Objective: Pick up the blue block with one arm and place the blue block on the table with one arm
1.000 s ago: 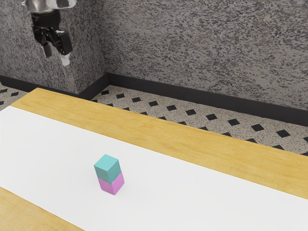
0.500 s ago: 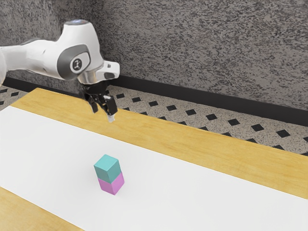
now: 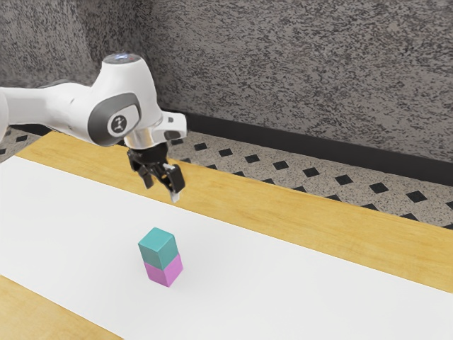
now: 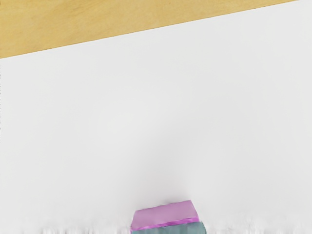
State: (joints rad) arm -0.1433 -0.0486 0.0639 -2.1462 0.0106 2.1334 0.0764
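Note:
My gripper [image 3: 162,190] hangs in the air above the stacked blocks in the exterior view, its two fingers apart with nothing between them. The teal-blue block [image 3: 158,248] rests on top of a pink block [image 3: 164,271], which stands on the white part of the table. In the wrist view, the pink block's side [image 4: 165,214] and a strip of the blue block [image 4: 170,228] appear at the lower edge.
A white strip [image 3: 283,283] runs along the wooden table [image 3: 233,191]. A dark patterned wall and a tiled floor lie beyond the table's far edge.
From high at the exterior view's upper left, my gripper has come down and toward the right, over the table. Both blocks have stayed where they were.

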